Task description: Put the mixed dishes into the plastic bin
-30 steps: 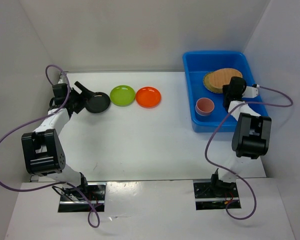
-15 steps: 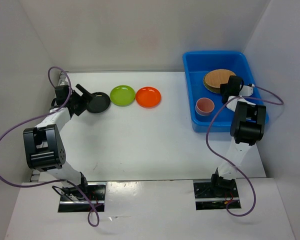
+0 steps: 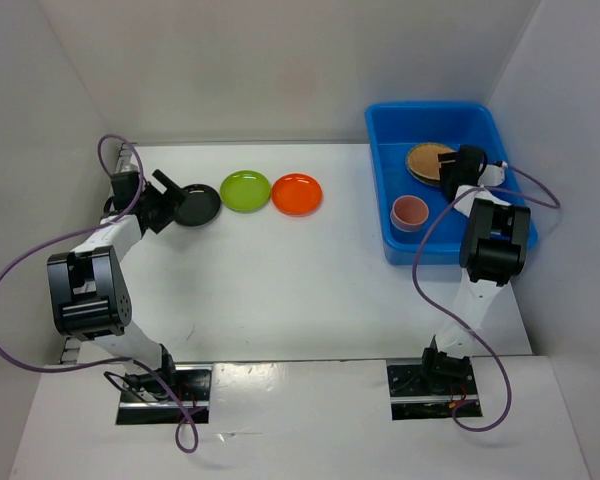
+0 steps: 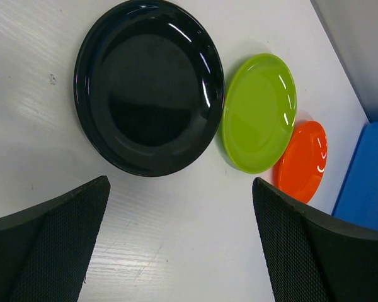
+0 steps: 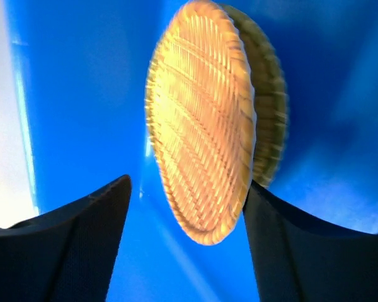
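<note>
The blue plastic bin [image 3: 432, 106] stands at the far right and holds two tan woven trays [image 3: 427, 160], stacked, and a pink cup [image 3: 410, 212]. My right gripper [image 3: 456, 168] is inside the bin, open. In the right wrist view the upper woven tray [image 5: 201, 126] lies between the spread fingers of that gripper [image 5: 188, 182], over the second tray [image 5: 272, 107]. On the table sit a black plate [image 3: 196, 205], a lime green plate [image 3: 245, 190] and an orange plate [image 3: 297, 194]. My left gripper [image 3: 168, 198] is open just left of the black plate [image 4: 148, 88], holding nothing.
White walls enclose the table at the back and on both sides. The bin's near wall [image 3: 425, 250] rises between the table and the dishes inside. In the left wrist view the green plate [image 4: 259, 113] and orange plate [image 4: 302, 160] lie in a row towards the bin [image 4: 368, 182].
My right gripper has opened and let go of the woven tray, which now lies on the other tray in the bin. The left arm has barely moved.
</note>
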{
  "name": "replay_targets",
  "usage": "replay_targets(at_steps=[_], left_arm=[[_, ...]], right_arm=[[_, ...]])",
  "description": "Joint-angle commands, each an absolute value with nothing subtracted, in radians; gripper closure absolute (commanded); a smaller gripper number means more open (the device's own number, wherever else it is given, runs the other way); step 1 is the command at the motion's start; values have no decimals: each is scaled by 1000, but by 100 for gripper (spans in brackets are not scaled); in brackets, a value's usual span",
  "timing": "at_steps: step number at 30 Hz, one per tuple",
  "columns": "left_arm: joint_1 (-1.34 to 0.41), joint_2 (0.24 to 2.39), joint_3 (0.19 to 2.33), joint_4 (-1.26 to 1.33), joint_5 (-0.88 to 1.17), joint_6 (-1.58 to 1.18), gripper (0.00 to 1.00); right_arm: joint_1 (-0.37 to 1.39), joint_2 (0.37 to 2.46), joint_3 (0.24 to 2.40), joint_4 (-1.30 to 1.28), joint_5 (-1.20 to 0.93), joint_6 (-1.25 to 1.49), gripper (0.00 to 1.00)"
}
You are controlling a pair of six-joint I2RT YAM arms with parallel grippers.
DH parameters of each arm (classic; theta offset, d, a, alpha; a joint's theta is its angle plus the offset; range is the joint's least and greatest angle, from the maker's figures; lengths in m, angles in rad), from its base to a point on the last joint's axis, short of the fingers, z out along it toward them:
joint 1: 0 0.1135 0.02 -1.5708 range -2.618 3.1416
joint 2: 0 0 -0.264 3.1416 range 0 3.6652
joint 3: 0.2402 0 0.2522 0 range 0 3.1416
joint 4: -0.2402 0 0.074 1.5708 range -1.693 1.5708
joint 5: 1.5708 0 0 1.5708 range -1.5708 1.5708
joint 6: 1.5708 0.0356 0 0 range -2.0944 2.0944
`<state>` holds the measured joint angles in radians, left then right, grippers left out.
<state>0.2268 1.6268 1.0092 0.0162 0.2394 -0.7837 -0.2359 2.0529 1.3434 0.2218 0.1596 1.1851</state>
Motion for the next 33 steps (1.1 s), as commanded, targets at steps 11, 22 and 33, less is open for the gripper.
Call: replay_targets(at_steps=[11, 22, 33], left_arm=[[233, 1672, 999, 23, 199, -746, 0], [233, 1723, 999, 34, 199, -746, 0], [233, 1815, 999, 98, 154, -807, 8]], right_arm=[[-275, 1938, 1491, -94, 158, 934, 14], [-293, 1705, 1275, -54, -3, 841, 14], [-212, 1341, 1197, 38, -93, 695, 6]])
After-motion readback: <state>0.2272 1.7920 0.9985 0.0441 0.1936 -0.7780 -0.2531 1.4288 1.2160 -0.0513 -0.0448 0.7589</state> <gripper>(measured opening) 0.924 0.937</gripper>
